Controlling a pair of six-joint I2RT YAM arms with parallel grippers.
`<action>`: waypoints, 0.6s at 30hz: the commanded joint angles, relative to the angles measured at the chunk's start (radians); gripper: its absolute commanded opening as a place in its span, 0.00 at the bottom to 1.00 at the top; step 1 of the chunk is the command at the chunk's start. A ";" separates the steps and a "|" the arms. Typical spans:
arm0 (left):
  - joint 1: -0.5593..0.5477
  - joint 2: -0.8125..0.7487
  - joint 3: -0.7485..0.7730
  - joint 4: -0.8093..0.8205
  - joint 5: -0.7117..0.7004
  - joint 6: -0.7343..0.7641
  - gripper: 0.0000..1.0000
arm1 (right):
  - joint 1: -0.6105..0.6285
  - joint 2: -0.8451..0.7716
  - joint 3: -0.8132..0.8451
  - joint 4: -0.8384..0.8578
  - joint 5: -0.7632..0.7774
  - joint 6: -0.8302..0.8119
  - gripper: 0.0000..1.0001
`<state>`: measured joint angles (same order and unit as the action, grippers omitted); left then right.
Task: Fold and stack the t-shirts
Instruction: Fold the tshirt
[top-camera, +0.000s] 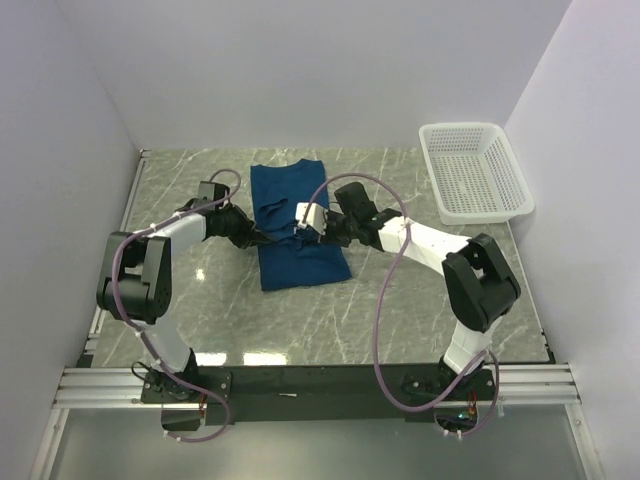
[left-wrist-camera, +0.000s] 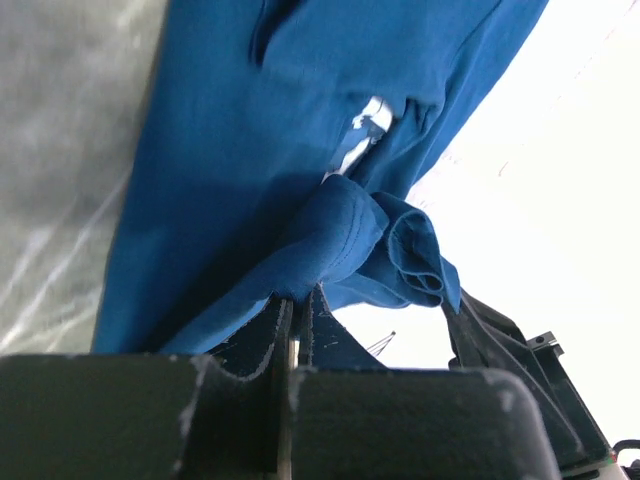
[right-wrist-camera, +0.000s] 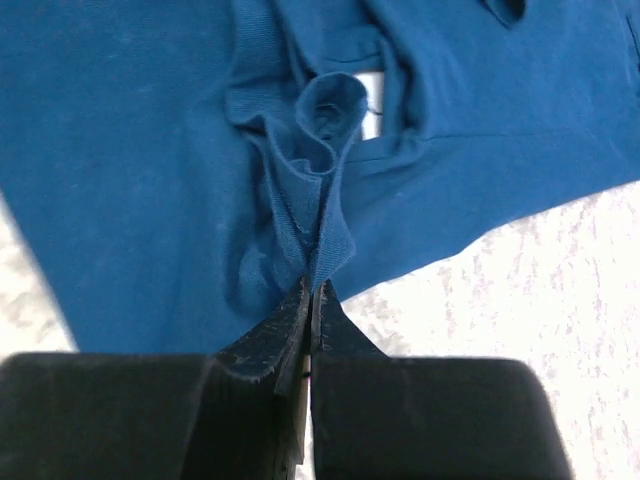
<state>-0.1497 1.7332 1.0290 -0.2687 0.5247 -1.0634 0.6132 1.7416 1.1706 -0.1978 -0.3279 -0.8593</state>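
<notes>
1. Left gripper (top-camera: 263, 238): reaches in from the left side of the garment. Its jaws are pressed together on a raised tuck of blue cloth (left-wrist-camera: 296, 312).
2. T-shirt (top-camera: 295, 195): dark royal-blue, lying on the marble table (top-camera: 420, 300) at mid-depth, between the two arms. It is already narrowed to a long strip running away from the arm bases. The cloth is smooth at the far and near ends and bunched at mid-length where both grippers meet. A sliver of the pale print (right-wrist-camera: 370, 112) shows inside the bunched folds. No second shirt is in view.
3. Right gripper (top-camera: 303, 233): comes in from the right, just beside the left one. Its jaws are closed tight on a vertical pleat of the same shirt (right-wrist-camera: 312, 292). Matching pinches on either side are about to be released. The grip takes in gathered layers, so the fold may come out uneven.
4. White mesh basket (top-camera: 466, 127): stands at the far right corner, well apart from the shirt, untouched.
</notes>
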 joint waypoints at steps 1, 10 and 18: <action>0.018 0.026 0.060 0.006 0.047 0.039 0.01 | -0.015 0.025 0.078 0.023 0.043 0.045 0.00; 0.044 0.077 0.112 -0.018 0.054 0.060 0.01 | -0.018 0.076 0.130 0.012 0.076 0.060 0.00; 0.065 0.111 0.167 0.002 0.144 0.083 0.26 | -0.021 0.137 0.169 0.064 0.238 0.200 0.17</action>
<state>-0.0944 1.8282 1.1461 -0.2962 0.5919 -1.0157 0.5991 1.8675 1.2907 -0.1959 -0.2047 -0.7662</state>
